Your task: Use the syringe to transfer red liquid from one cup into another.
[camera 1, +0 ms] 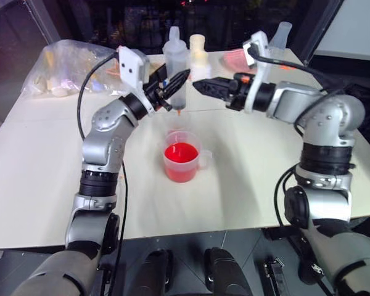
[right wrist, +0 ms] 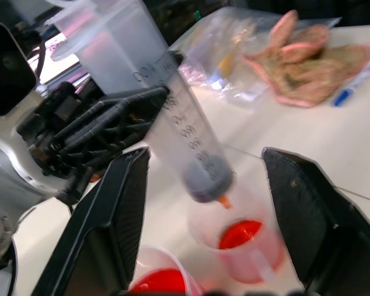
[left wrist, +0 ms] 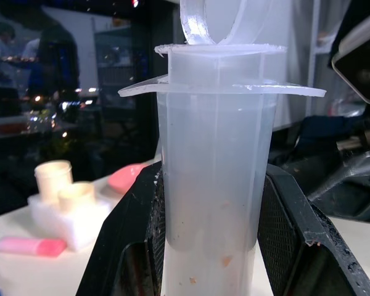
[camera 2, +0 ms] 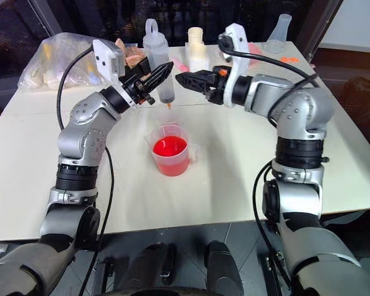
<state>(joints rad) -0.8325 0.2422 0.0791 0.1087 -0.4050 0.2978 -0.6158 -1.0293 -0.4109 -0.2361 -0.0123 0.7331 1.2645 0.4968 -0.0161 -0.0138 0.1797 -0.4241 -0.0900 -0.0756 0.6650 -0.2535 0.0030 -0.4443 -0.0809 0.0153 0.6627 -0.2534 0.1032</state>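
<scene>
Closest to us, our left hand is clamped on the syringe, its two black fingers pressed against either side of the clear barrel. We hold it upright, plunger pushed in and the barrel looking empty, with the orange tip pointing down, above the liquid and not dipped into it.

Just below that tip sit the two cups. The handled cup is nearest under the hand and carries a good pool of red liquid. The small cup stands right behind it, touching or nearly so; in the right wrist view both cups show red at the bottom, so we cannot say which one is the fuller from that angle.

Our right hand hangs just beside the syringe at the same height, fingers spread wide and holding nothing.

We judge this to be the end of the transfer, with the syringe already emptied. Next we would need to carry the empty syringe away from the cups with the left hand, and keep the right hand off the plunger. The left grip must stay firm so the barrel does not tilt.

Beyond the hands, a plastic bag and a pink bowl lie at the far side of the tabletop.
</scene>
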